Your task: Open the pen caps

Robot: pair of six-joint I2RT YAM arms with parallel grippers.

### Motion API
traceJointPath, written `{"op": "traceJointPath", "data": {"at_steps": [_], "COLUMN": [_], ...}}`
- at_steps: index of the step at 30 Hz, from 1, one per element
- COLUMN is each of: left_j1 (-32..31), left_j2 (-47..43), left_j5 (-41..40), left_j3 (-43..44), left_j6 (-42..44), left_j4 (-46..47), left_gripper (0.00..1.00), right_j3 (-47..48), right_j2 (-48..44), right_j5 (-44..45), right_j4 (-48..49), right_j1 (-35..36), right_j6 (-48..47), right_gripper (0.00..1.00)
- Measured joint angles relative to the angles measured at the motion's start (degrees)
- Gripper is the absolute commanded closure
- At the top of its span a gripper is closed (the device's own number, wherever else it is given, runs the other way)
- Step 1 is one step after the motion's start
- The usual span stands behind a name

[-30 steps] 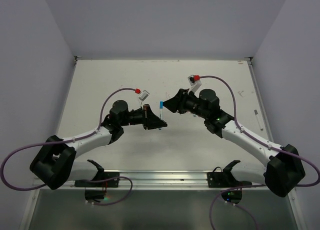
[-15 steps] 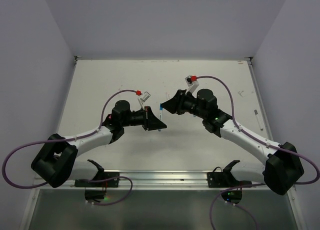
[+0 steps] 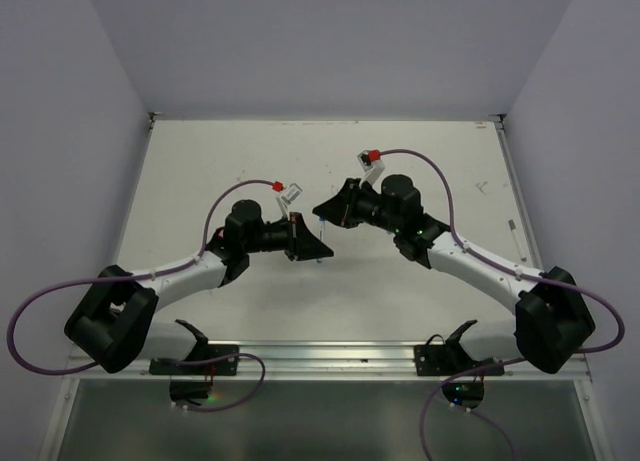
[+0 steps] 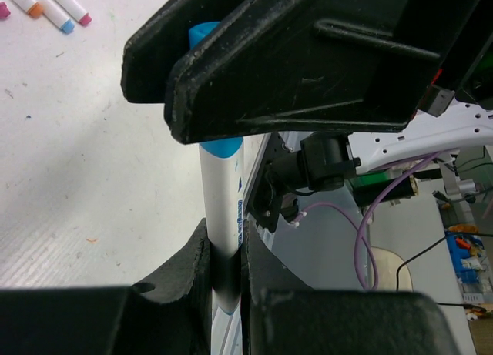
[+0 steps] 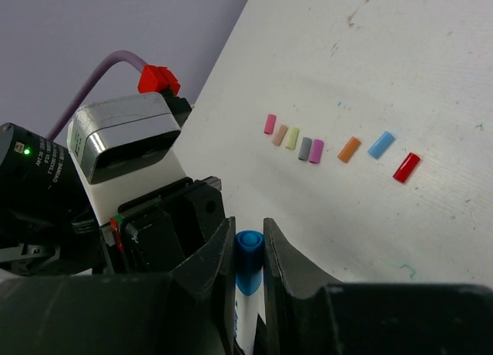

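Note:
A white pen with a blue pen cap stands held between both arms above the middle of the table. My left gripper is shut on the white barrel. My right gripper is shut on the blue cap, one finger pressed to each side. In the top view the tips of the left gripper and right gripper are apart, and a stretch of the white barrel shows between them.
Several loose caps lie in a row on the table, from pink through orange and blue to red. More white pens lie beyond the left gripper. One pen lies near the right wall.
My right gripper has moved left over the capped end of the pen and its jaws have come together on the blue cap. The left arm has held still with the barrel.

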Motion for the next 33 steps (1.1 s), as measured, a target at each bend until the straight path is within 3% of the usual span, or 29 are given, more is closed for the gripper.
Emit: {"op": "traceJointPath", "data": {"at_steps": [1, 9, 19, 28, 33], "left_j1": [0.00, 0.11, 0.44, 0.76, 1.18], "left_j2": [0.00, 0.26, -0.28, -6.08, -8.28], "left_j5": [-0.20, -0.61, -2.29, -8.48, -9.42], "left_j3": [0.00, -0.15, -7.61, -6.75, -6.47], "left_j6": [0.00, -0.83, -8.13, -1.60, 0.85], "left_j4": [-0.02, 0.48, 16.17, 6.45, 3.02], "left_gripper": [1.00, 1.00, 1.00, 1.00, 1.00], "right_j3": [0.09, 0.13, -3.56, -3.37, 0.26], "right_j2": [0.24, 0.57, 1.16, 3.50, 7.48], "right_j5": [-0.13, 2.14, 1.62, 0.17, -9.97], "right_j4": [0.11, 0.61, 10.99, 14.86, 15.06], "right_j1": [0.00, 0.44, 0.85, -1.25, -3.76], "right_j6": [0.26, -0.90, -1.64, 5.40, 6.32], "right_gripper": [1.00, 1.00, 1.00, 1.00, 1.00]}}
